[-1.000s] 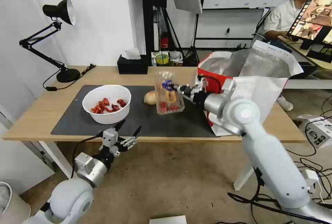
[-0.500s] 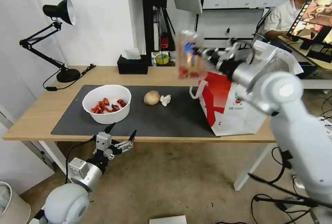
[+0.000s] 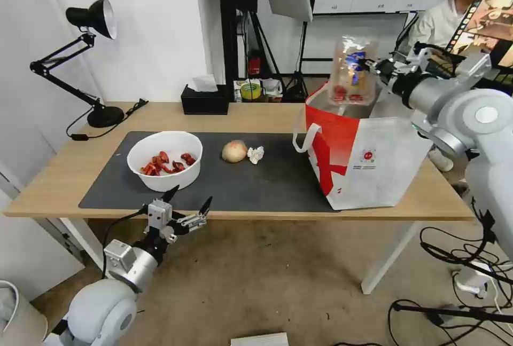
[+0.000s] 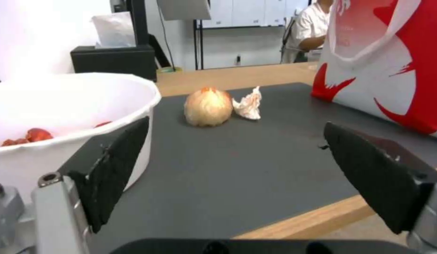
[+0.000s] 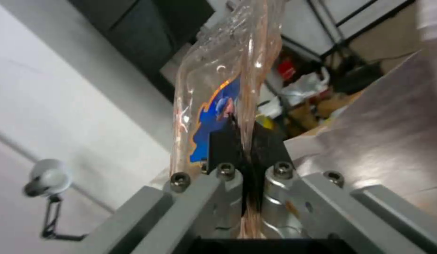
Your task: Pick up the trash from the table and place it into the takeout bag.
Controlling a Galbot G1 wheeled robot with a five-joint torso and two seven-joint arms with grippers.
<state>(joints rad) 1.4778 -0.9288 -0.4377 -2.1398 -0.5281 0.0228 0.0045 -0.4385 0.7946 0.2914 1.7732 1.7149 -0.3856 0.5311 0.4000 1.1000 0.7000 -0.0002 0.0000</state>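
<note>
**op_question:** Light wood desk (image 3: pixel 69 175) with the dark grey mat (image 3: pixel 256 186) on it, office clutter behind. What've you got on it right now, and where's your right arm?

**reply:** Your right gripper (image 3: pixel 374 65) is up in the air over the open top of the takeout bag (image 3: pixel 374 164), which stands at the right end of the desk, partly on the mat's edge. You can see its silver foil lining at the mouth, the white loop handle on the near-left side and the little round red logo on the front. Your fingers (image 5: pixel 225 141) are pinched together on the clear hinged plastic tray (image 3: pixel 350 71). It hangs upright, blue label near the middle, red bits sitting at the bottom, and its lower end is right at the bag's rim, not down inside.

**op_question:** And the left?

**reply:** Your left gripper (image 3: pixel 184 208) hovers low, just off the near edge of the desk, in front of the white bowl (image 3: pixel 164 160). Fingers (image 4: pixel 112 169) are spread wide with nothing between them. From your left wrist camera you're looking straight across the mat between the two black pads.

**op_question:** The other trash?

**reply:** You've got the bowl on the left part of the mat with red food scraps (image 3: pixel 165 164) inside. The tan wrapped ball (image 3: pixel 234 151) sits near the mat's middle, and the crumpled white tissue (image 3: pixel 256 154) is just beside it on the bag's side; can't tell if they touch. Black tissue box (image 3: pixel 204 101) is at the back edge, and a black desk lamp (image 3: pixel 91 20) stands at the far left corner.
</note>
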